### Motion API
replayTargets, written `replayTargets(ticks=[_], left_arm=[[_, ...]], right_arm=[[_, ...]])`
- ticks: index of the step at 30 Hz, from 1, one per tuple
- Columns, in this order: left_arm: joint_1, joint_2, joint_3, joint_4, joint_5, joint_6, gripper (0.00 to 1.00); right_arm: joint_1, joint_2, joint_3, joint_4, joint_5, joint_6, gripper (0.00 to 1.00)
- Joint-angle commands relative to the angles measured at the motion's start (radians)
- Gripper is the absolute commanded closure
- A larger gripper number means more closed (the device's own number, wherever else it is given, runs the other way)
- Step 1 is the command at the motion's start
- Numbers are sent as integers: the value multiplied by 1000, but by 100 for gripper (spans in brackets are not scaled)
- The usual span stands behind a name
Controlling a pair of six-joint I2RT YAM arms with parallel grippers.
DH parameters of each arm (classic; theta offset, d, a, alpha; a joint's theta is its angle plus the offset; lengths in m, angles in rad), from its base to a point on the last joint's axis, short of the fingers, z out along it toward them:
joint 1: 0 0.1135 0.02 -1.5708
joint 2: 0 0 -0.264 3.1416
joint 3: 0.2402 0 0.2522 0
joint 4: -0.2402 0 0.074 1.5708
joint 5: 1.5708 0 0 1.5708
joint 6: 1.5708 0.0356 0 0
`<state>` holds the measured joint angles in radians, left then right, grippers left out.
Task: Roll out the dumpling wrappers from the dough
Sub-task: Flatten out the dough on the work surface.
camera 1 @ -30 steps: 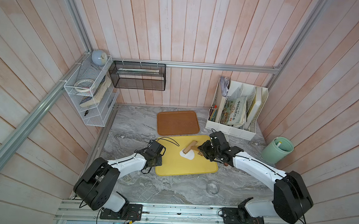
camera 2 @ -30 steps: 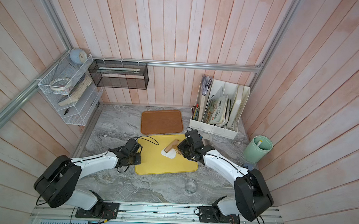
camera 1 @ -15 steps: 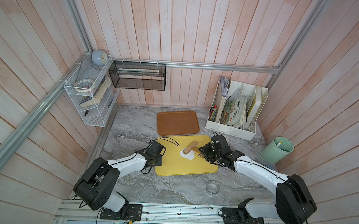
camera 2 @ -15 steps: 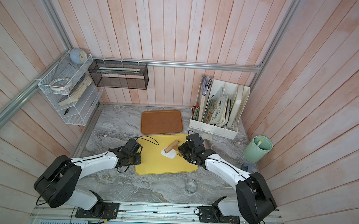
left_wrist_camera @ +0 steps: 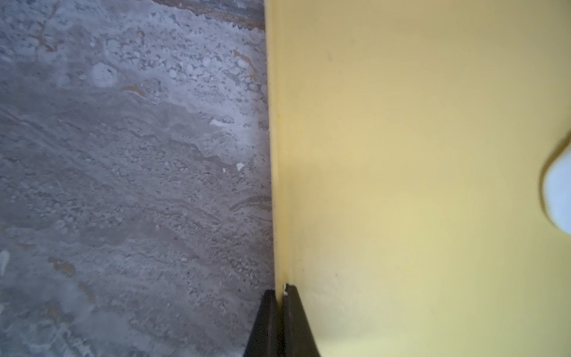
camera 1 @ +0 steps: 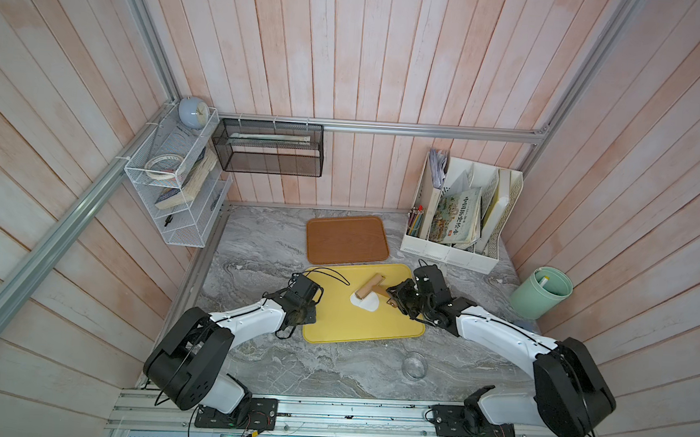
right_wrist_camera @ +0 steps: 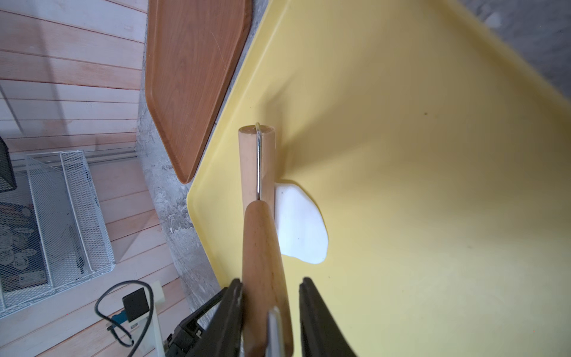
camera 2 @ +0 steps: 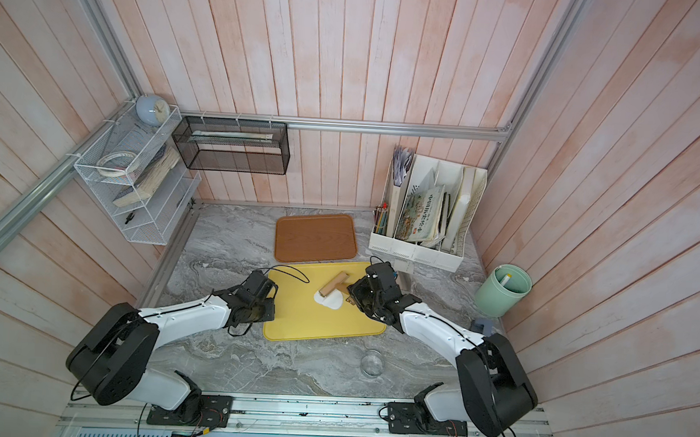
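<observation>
One yellow tray (camera 1: 354, 328), one brown tray (camera 1: 347, 240), one dough (camera 1: 370, 302), one roller (camera 1: 370, 285)

light: soft, even daylight | shadows: faint | left wrist: blurred | top views: edge distortion

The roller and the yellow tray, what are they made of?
The roller looks like wood: pale tan and smooth, with faint grain lines on its handle. A thin shiny bar along the drum seems to be metal. The yellow tray is probably plastic: one even colour, a smooth, dull surface and a rounded, moulded rim.
</observation>
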<state>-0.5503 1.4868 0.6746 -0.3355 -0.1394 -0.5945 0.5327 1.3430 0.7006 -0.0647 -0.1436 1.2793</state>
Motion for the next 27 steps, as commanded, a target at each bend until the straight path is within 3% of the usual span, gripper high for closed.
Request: replayTargets(ticks=[1,5,8,11,18,27], left_arm=[[-16,62,-37,-136,47,47,100],[-16,66,-34,-139,49,50,100],[-19,61,-36,-131,80,71,100],[-28,62,-35,-134,81,73,100],[-34,65,-35,-137,89,80,100],[-40,66,-33,-137,83,78,100]], right_arm=[[-72,-17,-23,-264,92,-171,100],[-109,5,265,-179,-109,-429,100],[-110,85,521,-298,-232,-640,100],[-112,164,658,-439,-325,-803,100],[-112,290,801,-691,-437,-1079,100],[-77,431,817,-751,-522,-1144,100]])
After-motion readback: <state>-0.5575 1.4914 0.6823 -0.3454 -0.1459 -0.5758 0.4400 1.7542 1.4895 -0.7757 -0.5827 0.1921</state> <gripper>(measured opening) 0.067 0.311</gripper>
